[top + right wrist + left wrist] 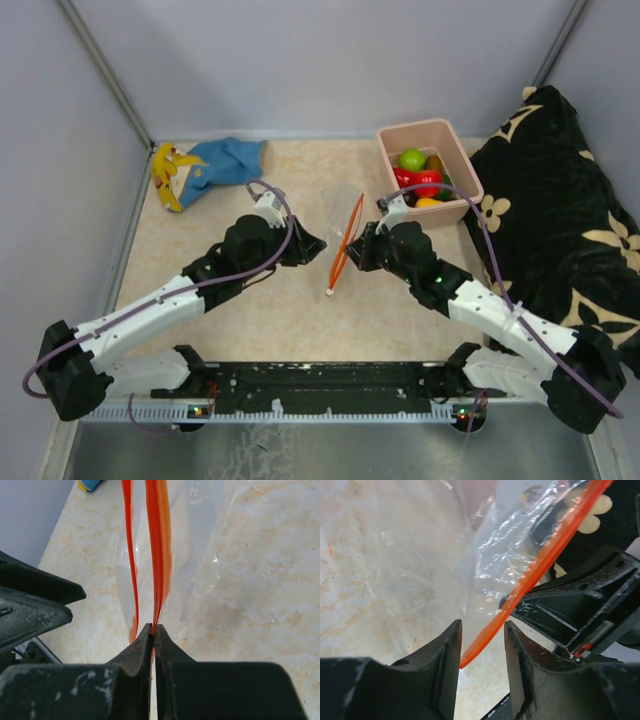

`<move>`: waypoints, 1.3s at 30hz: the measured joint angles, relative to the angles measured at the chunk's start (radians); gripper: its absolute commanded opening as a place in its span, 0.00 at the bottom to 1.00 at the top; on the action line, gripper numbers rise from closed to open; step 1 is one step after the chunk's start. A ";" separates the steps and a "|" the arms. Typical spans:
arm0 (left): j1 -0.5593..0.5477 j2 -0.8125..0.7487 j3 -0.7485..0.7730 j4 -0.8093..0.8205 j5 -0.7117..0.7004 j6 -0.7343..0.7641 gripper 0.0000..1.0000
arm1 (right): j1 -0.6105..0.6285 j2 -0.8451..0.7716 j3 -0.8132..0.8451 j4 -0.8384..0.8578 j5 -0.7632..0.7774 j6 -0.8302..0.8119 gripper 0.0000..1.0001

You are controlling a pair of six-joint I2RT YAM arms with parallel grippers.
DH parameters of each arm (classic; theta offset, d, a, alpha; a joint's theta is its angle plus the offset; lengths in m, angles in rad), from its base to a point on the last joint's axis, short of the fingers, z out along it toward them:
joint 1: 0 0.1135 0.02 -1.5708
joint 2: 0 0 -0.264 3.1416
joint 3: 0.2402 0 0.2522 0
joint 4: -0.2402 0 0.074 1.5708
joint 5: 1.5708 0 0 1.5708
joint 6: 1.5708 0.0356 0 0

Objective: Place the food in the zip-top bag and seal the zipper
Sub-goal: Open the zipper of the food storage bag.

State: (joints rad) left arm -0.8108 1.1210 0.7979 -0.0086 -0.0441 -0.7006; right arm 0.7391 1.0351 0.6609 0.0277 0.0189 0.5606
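Our left arm [150, 310] reaches from lower left up toward frame centre, and our right arm [500, 312] mirrors it from lower right. Both forearms lie low and stretched out. The grippers face each other mid-frame, near but apart. Left gripper [482, 627]: jaws parted, the zipper [545, 560] still beyond the fingertips. Right gripper [154, 629]: jaws pressed together, pinching the zipper near its middle at the tips.
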 measured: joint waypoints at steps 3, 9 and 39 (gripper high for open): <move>-0.069 0.000 0.041 -0.024 -0.079 0.029 0.59 | 0.008 0.000 0.015 -0.020 0.007 0.001 0.00; -0.176 0.027 0.079 -0.039 -0.204 0.074 0.62 | 0.031 0.002 0.029 -0.035 0.014 0.013 0.00; -0.328 0.229 0.142 -0.142 -0.652 0.230 0.64 | 0.037 0.007 0.029 -0.065 0.045 0.038 0.00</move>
State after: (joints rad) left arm -1.1389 1.3495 0.9401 -0.1505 -0.6964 -0.4706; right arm 0.7765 1.0420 0.6899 -0.0376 0.0639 0.5987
